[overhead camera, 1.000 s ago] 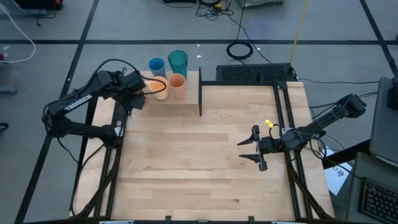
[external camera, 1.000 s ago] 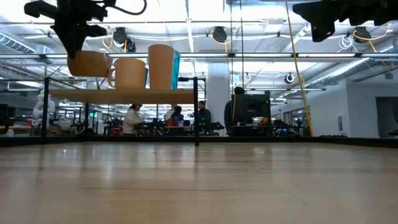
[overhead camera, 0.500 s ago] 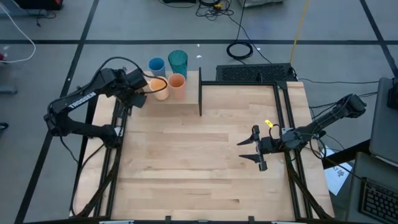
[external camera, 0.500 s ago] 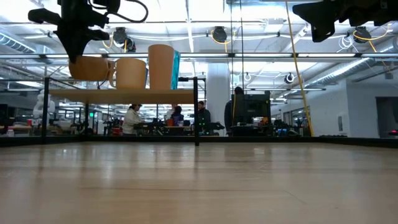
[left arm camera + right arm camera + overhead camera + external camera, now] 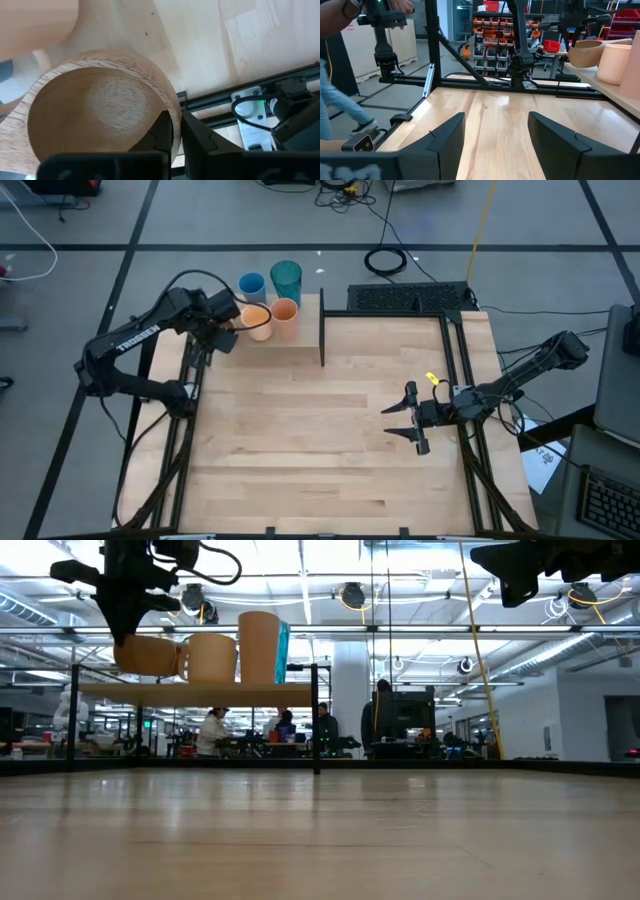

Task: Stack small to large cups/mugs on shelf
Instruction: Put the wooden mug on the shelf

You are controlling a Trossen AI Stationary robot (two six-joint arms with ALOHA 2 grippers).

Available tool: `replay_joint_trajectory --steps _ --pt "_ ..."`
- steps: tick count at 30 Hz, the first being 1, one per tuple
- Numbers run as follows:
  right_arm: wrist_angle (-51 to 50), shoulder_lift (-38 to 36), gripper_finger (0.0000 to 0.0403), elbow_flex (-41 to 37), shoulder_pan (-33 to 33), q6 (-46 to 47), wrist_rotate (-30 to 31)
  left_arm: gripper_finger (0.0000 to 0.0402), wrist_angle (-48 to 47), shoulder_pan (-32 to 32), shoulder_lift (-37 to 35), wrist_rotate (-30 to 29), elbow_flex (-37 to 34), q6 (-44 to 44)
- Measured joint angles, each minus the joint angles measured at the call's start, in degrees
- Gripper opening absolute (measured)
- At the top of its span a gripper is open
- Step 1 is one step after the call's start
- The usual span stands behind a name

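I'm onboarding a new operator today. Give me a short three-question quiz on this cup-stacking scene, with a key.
1. True or false: the left claw is shut on the rim of the tan mug.
2. Which cup stands tallest on the shelf? A) blue cup B) teal tumbler C) orange cup
3. Fill in: the right claw hangs above the table, open and ____.

Key: 1 true; 2 B; 3 empty.
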Motion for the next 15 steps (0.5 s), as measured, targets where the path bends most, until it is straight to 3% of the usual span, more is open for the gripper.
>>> replay_joint_trajectory --steps 15 --pt "0.0 0.0 0.0208 0.0 0.0 -0.8 0.0 0.0025 0.0 4.3 2.6 -0.2 0.0 4.4"
